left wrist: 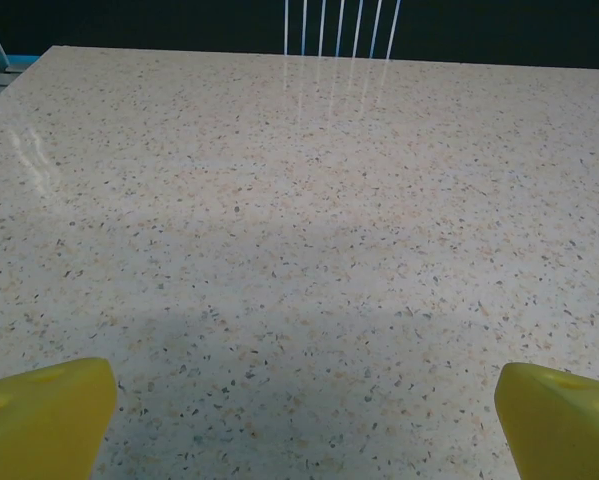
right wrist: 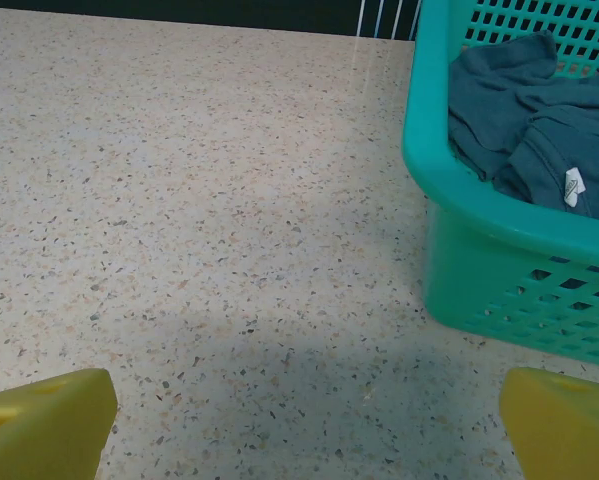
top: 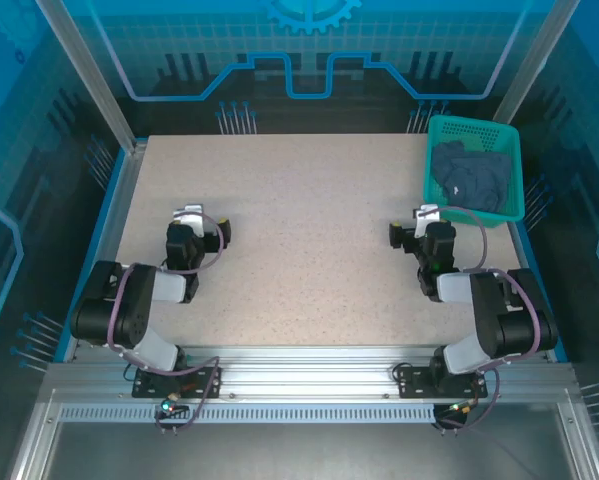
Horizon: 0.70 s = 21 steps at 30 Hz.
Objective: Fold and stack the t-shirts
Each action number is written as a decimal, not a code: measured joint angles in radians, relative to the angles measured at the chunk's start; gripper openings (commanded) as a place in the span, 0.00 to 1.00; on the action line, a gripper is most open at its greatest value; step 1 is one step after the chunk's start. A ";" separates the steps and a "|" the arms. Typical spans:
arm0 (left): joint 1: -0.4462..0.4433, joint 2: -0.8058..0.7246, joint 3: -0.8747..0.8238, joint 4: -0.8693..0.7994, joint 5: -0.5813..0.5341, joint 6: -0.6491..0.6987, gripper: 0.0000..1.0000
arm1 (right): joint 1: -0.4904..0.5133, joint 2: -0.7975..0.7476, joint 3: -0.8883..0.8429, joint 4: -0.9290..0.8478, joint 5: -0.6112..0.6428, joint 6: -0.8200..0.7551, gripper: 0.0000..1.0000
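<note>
Top external shows me the t-shirts (top: pixel 471 175) crumpled in a dark slate-blue heap inside the teal basket (top: pixel 476 126), none of them out on the table (top: pixel 299 250) yet. My right gripper (right wrist: pixel 304 415) hangs low just outside the basket's near-left corner, fingers spread wide with nothing between them. My left gripper (left wrist: pixel 301 415) is well apart from the basket, across the bare tabletop, equally spread and empty. From the right wrist I can see folds overlapping and a small white label (right wrist: pixel 573 187) near the basket's near wall, but I cannot tell how many garments are tangled there. I judge the cloth light, limp and matte, so it should not slip once pinched. It will sag and trail, though, and may drag a neighbour up with it. I would take the raised ridge of fabric closest to the basket's left rim, pinching a thick fold and not a single edge. Then I would lift well clear of the rim. The basket looks light, and cloth snagging on its mesh wall could tip it.
</note>
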<state>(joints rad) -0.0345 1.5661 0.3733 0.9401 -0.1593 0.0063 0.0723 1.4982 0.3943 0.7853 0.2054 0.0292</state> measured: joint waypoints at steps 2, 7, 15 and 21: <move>0.000 0.000 0.000 -0.002 0.000 0.000 0.99 | 0.000 0.000 0.000 0.000 0.000 0.000 1.00; 0.000 0.000 0.000 -0.003 0.000 0.000 0.99 | 0.000 0.000 0.000 0.000 0.000 0.000 1.00; 0.000 0.000 0.000 -0.008 0.000 0.000 0.99 | 0.000 0.000 0.000 0.000 0.000 0.000 1.00; 0.000 0.000 0.000 -0.013 0.000 0.000 0.99 | 0.000 0.000 0.000 0.000 -0.002 -0.001 1.00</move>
<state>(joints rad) -0.0349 1.5661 0.3733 0.9276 -0.1596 0.0063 0.0723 1.4982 0.3943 0.7853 0.2035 0.0284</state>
